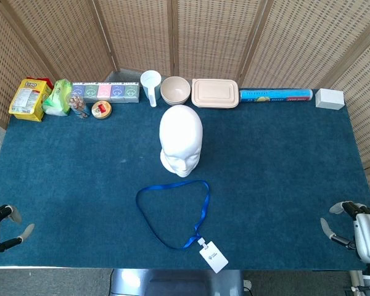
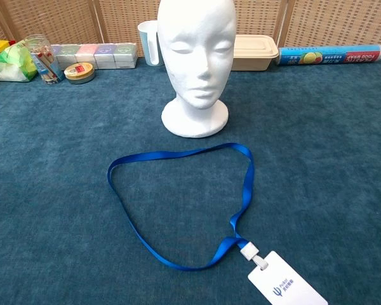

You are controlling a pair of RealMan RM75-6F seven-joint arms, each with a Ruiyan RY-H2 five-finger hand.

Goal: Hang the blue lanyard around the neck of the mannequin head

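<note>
A white mannequin head (image 1: 181,140) (image 2: 197,60) stands upright mid-table, facing me. In front of it the blue lanyard (image 1: 149,223) (image 2: 127,214) lies flat in an open loop, with a white badge (image 1: 213,256) (image 2: 284,284) clipped at its near right end. My left hand (image 1: 1,227) hovers at the near left corner, fingers apart and holding nothing. My right hand (image 1: 355,227) sits at the near right corner, also with fingers spread and nothing in it. Both hands are far from the lanyard. Neither hand shows in the chest view.
Along the back edge stand a yellow snack bag (image 1: 29,98), a green packet (image 1: 58,97), a small jar (image 1: 79,105), a round tin (image 1: 101,110), a row of boxes (image 1: 106,92), a white cup (image 1: 151,87), stacked bowls (image 1: 176,90), a beige lidded container (image 1: 215,93), a food wrap roll (image 1: 275,95) and a white box (image 1: 329,98).
</note>
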